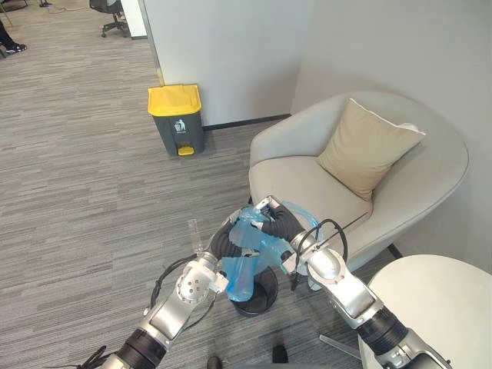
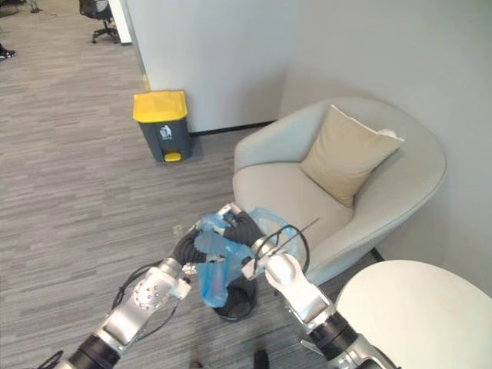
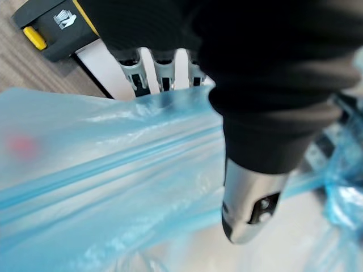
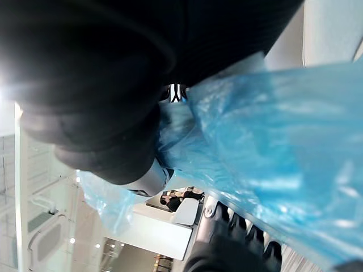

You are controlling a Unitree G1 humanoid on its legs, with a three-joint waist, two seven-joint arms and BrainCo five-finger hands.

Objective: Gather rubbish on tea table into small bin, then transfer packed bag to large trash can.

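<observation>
Left eye view: left hand point(image 1: 234, 231) and right hand point(image 1: 270, 215) meet; blue bag point(image 1: 240, 273) hangs beneath them, over small bin point(image 1: 260, 301).
Left wrist view: thumb and fingers spread open at the film.
Right wrist view: film clamped.
Judged step: lifting out. Next: carry to large trash can point(image 1: 177, 115), well beyond both hands.
</observation>
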